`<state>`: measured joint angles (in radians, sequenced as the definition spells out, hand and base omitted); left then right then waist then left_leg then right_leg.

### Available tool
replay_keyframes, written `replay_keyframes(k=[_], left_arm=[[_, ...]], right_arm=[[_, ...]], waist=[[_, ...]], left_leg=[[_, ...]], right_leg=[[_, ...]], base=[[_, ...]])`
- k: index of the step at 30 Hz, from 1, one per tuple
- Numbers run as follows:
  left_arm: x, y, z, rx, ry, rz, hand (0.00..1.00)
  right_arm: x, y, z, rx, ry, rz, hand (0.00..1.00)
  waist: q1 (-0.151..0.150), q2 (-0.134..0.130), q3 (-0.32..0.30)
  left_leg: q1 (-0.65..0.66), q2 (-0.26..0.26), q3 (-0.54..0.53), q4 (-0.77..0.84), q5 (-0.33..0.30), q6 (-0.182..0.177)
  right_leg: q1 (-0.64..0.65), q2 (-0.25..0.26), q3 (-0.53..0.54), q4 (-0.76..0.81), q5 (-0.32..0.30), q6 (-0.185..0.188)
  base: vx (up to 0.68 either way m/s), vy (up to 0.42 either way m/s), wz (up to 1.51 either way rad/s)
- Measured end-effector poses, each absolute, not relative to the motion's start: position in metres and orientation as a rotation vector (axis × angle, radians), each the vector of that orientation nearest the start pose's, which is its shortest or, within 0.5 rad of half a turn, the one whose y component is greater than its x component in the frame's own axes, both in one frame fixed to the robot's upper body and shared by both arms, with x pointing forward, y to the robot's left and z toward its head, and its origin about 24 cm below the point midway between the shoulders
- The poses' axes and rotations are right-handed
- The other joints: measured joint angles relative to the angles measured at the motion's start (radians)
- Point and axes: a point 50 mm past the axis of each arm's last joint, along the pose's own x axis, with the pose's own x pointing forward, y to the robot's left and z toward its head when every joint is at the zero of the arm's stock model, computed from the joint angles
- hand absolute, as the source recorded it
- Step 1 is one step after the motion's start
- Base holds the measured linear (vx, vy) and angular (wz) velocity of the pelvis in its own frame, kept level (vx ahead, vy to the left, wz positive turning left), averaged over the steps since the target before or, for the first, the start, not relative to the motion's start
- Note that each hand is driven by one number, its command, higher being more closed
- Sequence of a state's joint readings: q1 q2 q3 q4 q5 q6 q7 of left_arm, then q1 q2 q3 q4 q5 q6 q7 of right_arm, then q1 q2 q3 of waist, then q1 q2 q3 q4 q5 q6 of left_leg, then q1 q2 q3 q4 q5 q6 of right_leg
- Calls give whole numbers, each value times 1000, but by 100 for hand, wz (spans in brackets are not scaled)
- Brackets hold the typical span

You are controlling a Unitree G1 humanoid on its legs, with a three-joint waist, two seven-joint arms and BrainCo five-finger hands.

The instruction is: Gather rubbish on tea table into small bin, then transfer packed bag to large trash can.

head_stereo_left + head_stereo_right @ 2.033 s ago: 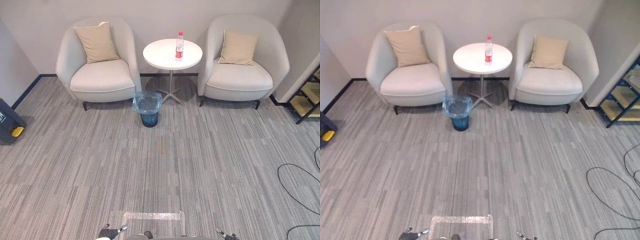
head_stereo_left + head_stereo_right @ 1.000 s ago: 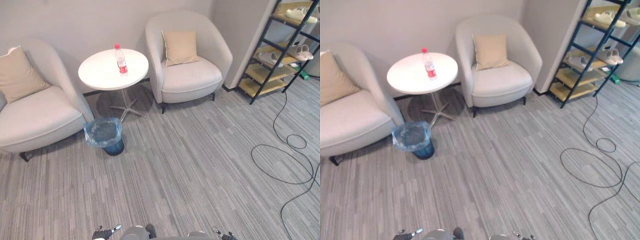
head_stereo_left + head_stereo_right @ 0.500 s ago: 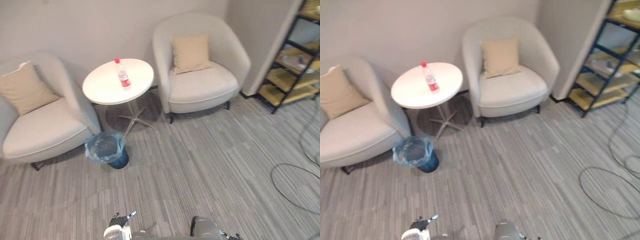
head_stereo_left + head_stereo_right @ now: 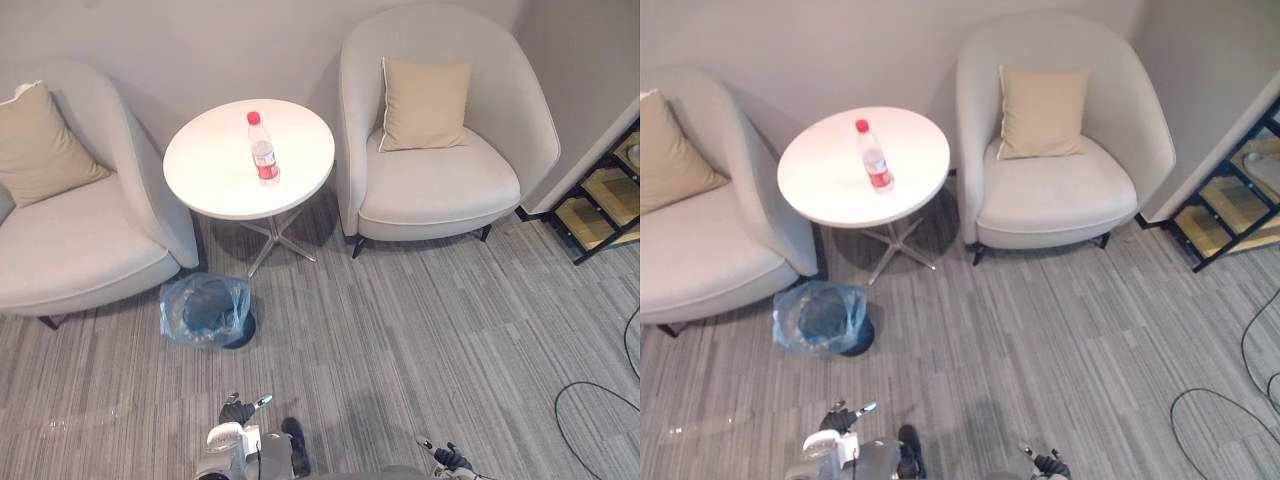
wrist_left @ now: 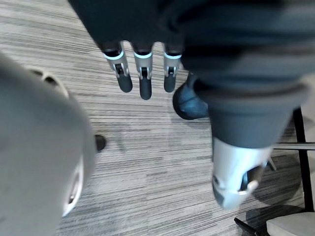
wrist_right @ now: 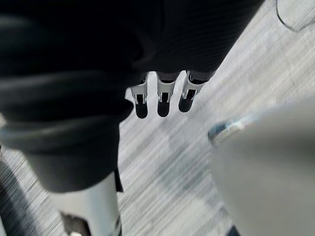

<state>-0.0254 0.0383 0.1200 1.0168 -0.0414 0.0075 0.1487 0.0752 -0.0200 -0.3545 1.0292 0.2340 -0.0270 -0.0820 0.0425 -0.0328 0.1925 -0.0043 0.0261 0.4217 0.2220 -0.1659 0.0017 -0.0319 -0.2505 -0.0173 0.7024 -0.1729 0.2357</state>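
Camera has swung since 0.5 s ago: whole view shifted, table group now sits larger and nearer centre, the things themselves haven't moved. Bottle [image 4: 264,150] is upright as before on the round white tabletop [image 4: 210,175] at 11 o'clock, a bit right of the top's middle and well in from the rim. Small bin [image 4: 205,310] with its blue bag liner stands on the carpet [image 4: 420,330] at 8 o'clock, just beside the table's star foot and near the front corner of the left armchair [image 4: 80,250]. Right armchair [image 4: 440,190] at 1 o'clock; the tabletop rim runs close to both chair arms, can't tell whether it touches. Black shelf [image 4: 600,205] cuts in at 3 o'clock. Open floor: wide carpet from 3 to 6 o'clock, bare but for a looped black cable at 4 o'clock, plus a lane straight up to the table between bin and right armchair. Left robot hand [image 4: 238,411] low at 7 o'clock, fingers [image 5: 143,81] straight and apart, holding nothing. Right robot hand [image 4: 447,458] at 5 o'clock, fingers [image 6: 160,101] likewise straight, empty, well apart from bottle and bin.
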Motion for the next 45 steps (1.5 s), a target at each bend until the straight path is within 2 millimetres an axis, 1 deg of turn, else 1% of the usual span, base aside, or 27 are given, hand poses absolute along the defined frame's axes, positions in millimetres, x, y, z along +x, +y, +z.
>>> replay_keyframes(k=[1, 3, 4, 6, 8, 10, 11, 12, 14, 16, 18, 21, 23, 24, 25, 26, 28, 30, 32, 33, 35, 37, 40, 41, 42, 43, 45], left_arm=[[140, 186, -149, 20, 1007, 271, 0], [136, 185, -152, 43, 1029, 250, 0], [134, 184, -152, 46, 1035, 244, 0], [134, 182, -153, 55, 1037, 230, 0], [133, 180, -153, 52, 1038, 227, 0], [133, 182, -153, 53, 1042, 235, 0], [133, 173, -154, 30, 1043, 221, 0], [132, 169, -155, -1, 1046, 236, 0], [133, 166, -155, -38, 1046, 260, 0], [139, 168, -151, -61, 1012, 280, 0], [143, 167, -149, -85, 989, 295, 0], [148, 165, -146, -101, 963, 291, 0], [150, 164, -145, -98, 951, 282, 0], [149, 162, -145, -95, 956, 273, 0], [148, 160, -146, -90, 961, 262, 0], [149, 164, -146, -76, 959, 257, 0], [149, 170, -146, -58, 962, 258, 0], [150, 171, -146, -57, 968, 259, 0], [148, 169, -147, -54, 980, 251, 0], [146, 169, -148, -38, 987, 236, 0], [144, 173, -149, 19, 1003, 198, 0], [141, 174, -151, 29, 1016, 196, 0], [140, 174, -151, 23, 1022, 201, 0], [140, 174, -151, 19, 1021, 206, 0], [139, 176, -152, 15, 1022, 217, 0], [139, 178, -151, 7, 1021, 230, 0], [134, 171, -154, -40, 1035, 249, 0]], right_arm=[[95, -209, -158, 320, 1016, -563, 0], [98, -213, -156, 311, 1001, -562, 0], [100, -214, -155, 307, 992, -560, 0], [103, -215, -154, 303, 987, -557, 0], [106, -218, -153, 289, 980, -553, 0], [103, -218, -155, 283, 996, -552, 0], [102, -228, -154, 259, 998, -569, 0], [101, -232, -153, 257, 1001, -582, 0], [99, -232, -154, 260, 1007, -590, 0], [90, -233, -156, 253, 1026, -594, 0], [90, -232, -156, 242, 1031, -584, 0], [90, -229, -156, 237, 1038, -566, 0], [91, -228, -156, 238, 1039, -565, 0], [88, -231, -156, 233, 1041, -572, 0], [87, -233, -156, 228, 1042, -575, 0], [87, -229, -157, 231, 1053, -567, 0], [86, -218, -160, 254, 1064, -554, 0], [87, -214, -160, 263, 1063, -544, 0], [89, -213, -160, 264, 1058, -538, 0], [91, -213, -160, 264, 1053, -535, 0], [95, -211, -159, 268, 1040, -526, 0], [97, -212, -158, 264, 1036, -521, 0], [98, -211, -158, 255, 1032, -512, 0], [98, -211, -158, 255, 1033, -513, 0], [96, -210, -159, 254, 1039, -510, 0], [95, -205, -160, 259, 1048, -499, 0], [95, -210, -159, 241, 1047, -502, 0]], waist=[[-5, 0, 7], [-10, 11, 14], [-13, 15, 17], [-25, 16, 17], [-41, 25, 23], [-44, 22, 23], [-37, 64, 23], [-29, 79, 25], [-43, 85, 26], [-40, 79, 32], [-28, 81, 34], [-18, 71, 38], [-12, 72, 37], [-11, 85, 29], [-8, 92, 29], [2, 70, 25], [2, 29, 12], [7, 20, 11], [11, 26, 9], [15, 26, 9], [7, 21, 8], [3, 19, 7], [-5, 16, 1], [-6, 15, 0], [-6, 1, -9], [-6, -17, -13], [-3, 23, -30]], left_leg=[[49, -9, -7, -15, -14, -2], [162, -21, -22, -83, -18, -4], [213, -13, -34, -117, -17, -4], [238, 2, -60, -126, -17, -4], [254, 23, -86, -135, -28, -24], [264, 29, -133, -136, -55, -74], [266, 59, -134, -135, -52, -79], [267, 72, -134, -121, -49, -85], [240, 102, -155, 8, -48, -88], [72, 188, -209, 402, -2, -125], [-30, 252, -201, 618, 7, -110], [-111, 256, -120, 601, -26, -91], [-133, 201, -80, 356, -28, -85], [-121, 151, -75, 120, 47, -87], [-118, 135, -85, 25, 152, -68], [-89, 100, -82, -22, 181, -54], [-85, 61, -78, -48, 175, -31], [-74, 35, -74, -38, 148, -3], [-17, 18, -68, -57, 114, 2], [26, 8, -59, -75, 105, 3], [95, -16, -73, -105, 80, 13], [142, -22, -94, -116, 59, 12], [144, -21, -165, -117, 50, 3], [144, -21, -195, -115, 53, -5], [133, -31, -226, -112, 55, -25], [126, -41, -244, -110, 54, -32], [126, -2, -268, -114, 55, -56]], right_leg=[[-51, -14, 3, 146, 1, 1], [-114, -32, -57, 267, -61, -55], [-149, -34, -123, 230, -96, -105], [-182, -21, -176, 83, -106, -128], [-204, 18, -167, -139, -60, -150], [-201, 62, -103, -310, 107, -173], [-192, 91, -107, -305, 100, -186], [-194, 93, -121, -282, 57, -190], [-164, 94, -146, -252, -4, -204], [-71, 114, -185, -290, -41, -219], [0, 133, -202, -329, -66, -241], [82, 131, -205, -405, -66, -235], [126, 122, -207, -453, -63, -216], [142, 125, -212, -468, -69, -193], [146, 131, -209, -465, -74, -174], [166, 117, -183, -482, -66, -157], [193, 89, -192, -548, -38, -135], [212, 64, -182, -547, -8, -126], [185, 41, -145, -409, -16, -114], [131, 23, -114, -257, -16, -102], [21, -20, -86, 26, -39, -48], [-17, -39, -122, 93, -98, -69], [-51, -12, -106, -57, -125, -90], [-56, 14, -57, -154, -112, -105], [-48, 44, 13, -274, -42, -130], [-37, 45, 43, -311, -22, -119], [-15, 68, -3, -336, -19, -133]], base=[[284, 110, 18], [366, 85, 29], [367, 24, 38], [287, -77, 56], [311, -205, 64], [331, -257, 42], [330, -238, 11], [370, -282, 9], [281, -269, 33], [233, -268, 41], [251, -149, 10], [236, -27, -4], [262, 118, -6], [294, 154, -2], [326, 150, -6], [293, 99, 5], [412, 120, 18], [399, 182, 16], [254, 164, -3], [163, 123, -8], [201, 111, 9], [161, 32, 32], [141, -100, 69], [194, -193, 93], [179, -210, 90], [161, -227, 71], [146, -188, 41]])
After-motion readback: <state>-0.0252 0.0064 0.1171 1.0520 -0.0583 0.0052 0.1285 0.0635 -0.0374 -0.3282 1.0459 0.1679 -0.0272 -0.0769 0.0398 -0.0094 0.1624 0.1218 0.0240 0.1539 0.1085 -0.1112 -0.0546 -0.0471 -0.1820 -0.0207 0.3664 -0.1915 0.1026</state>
